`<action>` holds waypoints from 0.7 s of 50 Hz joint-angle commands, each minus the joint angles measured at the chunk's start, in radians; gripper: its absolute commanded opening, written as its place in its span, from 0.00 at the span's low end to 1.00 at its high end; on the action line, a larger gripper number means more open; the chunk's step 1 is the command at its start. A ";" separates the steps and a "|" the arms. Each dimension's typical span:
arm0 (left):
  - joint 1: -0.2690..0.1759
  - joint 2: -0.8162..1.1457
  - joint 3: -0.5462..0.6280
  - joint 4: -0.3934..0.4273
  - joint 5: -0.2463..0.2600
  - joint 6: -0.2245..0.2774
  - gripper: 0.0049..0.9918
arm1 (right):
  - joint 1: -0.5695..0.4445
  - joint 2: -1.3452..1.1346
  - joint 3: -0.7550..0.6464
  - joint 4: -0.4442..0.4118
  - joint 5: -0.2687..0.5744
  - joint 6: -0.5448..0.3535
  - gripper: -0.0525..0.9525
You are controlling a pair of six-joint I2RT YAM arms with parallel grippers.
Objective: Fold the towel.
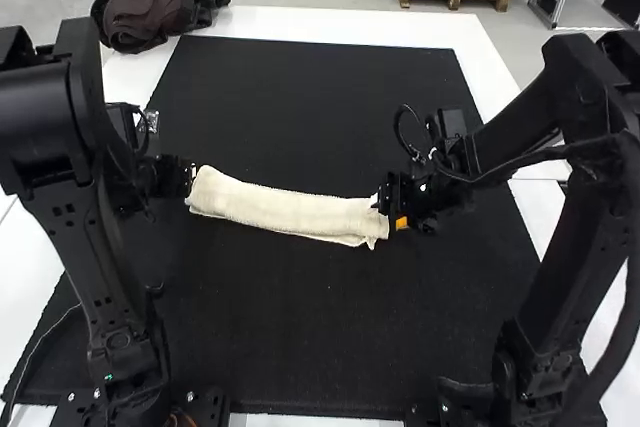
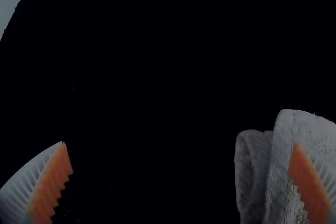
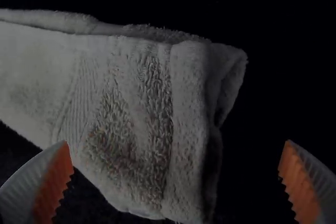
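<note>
Towel (image 1: 285, 213): pale strip, several layers deep, laid on the black mat (image 1: 310, 337) that covers most of the white tabletop (image 1: 340, 24). Its long axis runs crosswise between the left gripper (image 2: 179, 144) and the right gripper (image 3: 176, 141), slanting slightly, with the left end farther forward. From the left jaws, the towel extends rightward; from the right jaws, leftward. Each gripper is beside 1 short end, so neither arm is clearly nearer.

Jaw state: both sets are released, spread wide, with no cloth clamped. At the left, the towel's end lies by 1 jaw, with mostly mat across the gap; contact cannot be confirmed. At the right, the loosely layered end lies largely across the gap, off-centre toward 1 jaw.

Judgement: the lengthwise folds appear formed; an end-to-end fold remains. The next move probably requires gripping 1 short end and carrying it inward along the long axis. Caution: a shallow grip could catch only the upper layers.
</note>
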 commanded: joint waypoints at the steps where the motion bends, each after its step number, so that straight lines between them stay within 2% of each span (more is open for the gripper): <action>1: 0.005 -0.026 0.030 0.003 0.002 -0.032 0.98 | 0.012 -0.024 0.025 0.018 -0.012 0.026 0.95; 35: 0.005 -0.061 0.034 -0.031 0.003 -0.050 0.97 | 0.063 0.042 0.051 0.042 -0.012 0.033 0.95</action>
